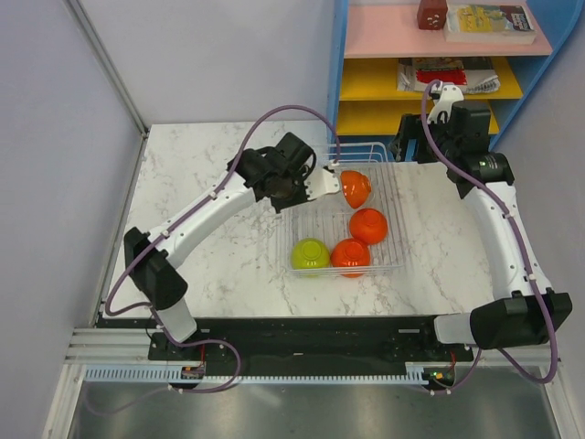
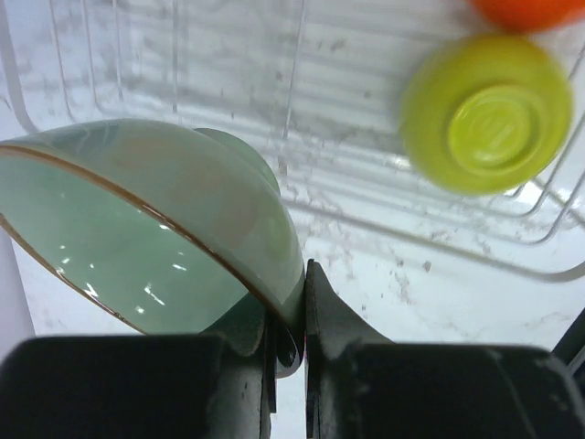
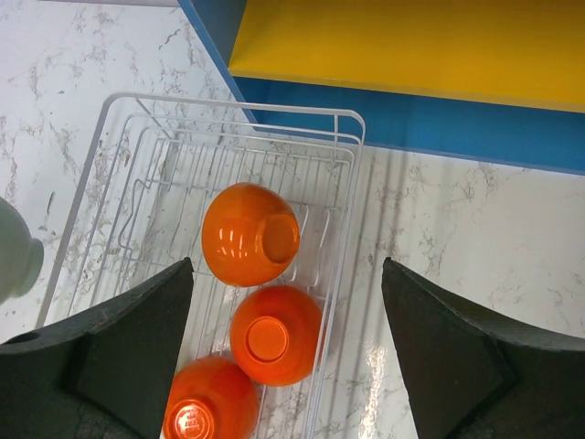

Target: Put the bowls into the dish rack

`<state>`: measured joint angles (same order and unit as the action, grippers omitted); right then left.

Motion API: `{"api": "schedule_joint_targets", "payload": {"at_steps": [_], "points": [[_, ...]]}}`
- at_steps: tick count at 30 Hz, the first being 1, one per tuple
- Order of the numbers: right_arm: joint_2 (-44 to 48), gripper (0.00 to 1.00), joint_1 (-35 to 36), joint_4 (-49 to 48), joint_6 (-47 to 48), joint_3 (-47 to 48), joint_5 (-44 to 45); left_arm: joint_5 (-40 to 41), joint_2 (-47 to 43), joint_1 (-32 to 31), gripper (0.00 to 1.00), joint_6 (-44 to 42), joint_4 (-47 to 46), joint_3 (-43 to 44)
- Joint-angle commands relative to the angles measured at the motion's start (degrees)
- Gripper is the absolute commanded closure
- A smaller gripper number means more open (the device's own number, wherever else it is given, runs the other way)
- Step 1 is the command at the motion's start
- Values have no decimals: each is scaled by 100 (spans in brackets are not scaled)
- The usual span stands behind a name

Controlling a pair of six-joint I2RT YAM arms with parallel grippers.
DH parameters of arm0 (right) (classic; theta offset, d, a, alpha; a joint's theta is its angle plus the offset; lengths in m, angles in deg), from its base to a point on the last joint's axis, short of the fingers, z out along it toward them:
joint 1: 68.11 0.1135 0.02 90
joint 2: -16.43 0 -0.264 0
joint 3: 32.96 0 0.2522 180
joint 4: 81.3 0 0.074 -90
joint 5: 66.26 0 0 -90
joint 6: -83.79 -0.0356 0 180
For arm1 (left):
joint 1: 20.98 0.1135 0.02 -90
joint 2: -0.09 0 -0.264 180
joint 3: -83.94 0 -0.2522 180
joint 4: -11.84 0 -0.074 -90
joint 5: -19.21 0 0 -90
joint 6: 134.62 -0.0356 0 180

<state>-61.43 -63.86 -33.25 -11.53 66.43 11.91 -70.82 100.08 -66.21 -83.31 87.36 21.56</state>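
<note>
We are putting the bowls into the dish rack (image 3: 174, 174), and this is the turn of the pale sage-green bowl (image 2: 137, 247). The left gripper (image 2: 291, 315) pinches this bowl by its rim, with one finger inside and one outside. The bowl hangs tilted on its edge, up in the air above the left side of the rack. Three orange bowls (image 3: 251, 234) and a yellow-green bowl (image 2: 489, 114) already lie in the rack. Most of them lie bottom up, and the far orange one leans to the side. We cannot see a white bowl anywhere. The right gripper (image 3: 285, 267) is spread wide and holds nothing. It hangs to the right of the rack's far right corner, out of the way. We think the good way now is to go down slowly over the bare wires behind the yellow-green bowl. We should tip the sage-green bowl so its mouth faces down like the others. We should let go only when it rests on the wires. The bowl is shiny and held by a thin edge, so it could slip. A quick move could also bump the yellow-green bowl.
</note>
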Motion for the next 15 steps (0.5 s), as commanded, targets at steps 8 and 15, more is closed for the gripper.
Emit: {"api": "schedule_joint_targets", "payload": {"at_steps": [8,15], "points": [[254,9,-38,-273,-162,-125,-249,803,-788,1973,98,99,-1209,-1824],[289,9,-38,-317,-188,-178,-249,531,-314,2659,98,73,-1772,-2088]]}}
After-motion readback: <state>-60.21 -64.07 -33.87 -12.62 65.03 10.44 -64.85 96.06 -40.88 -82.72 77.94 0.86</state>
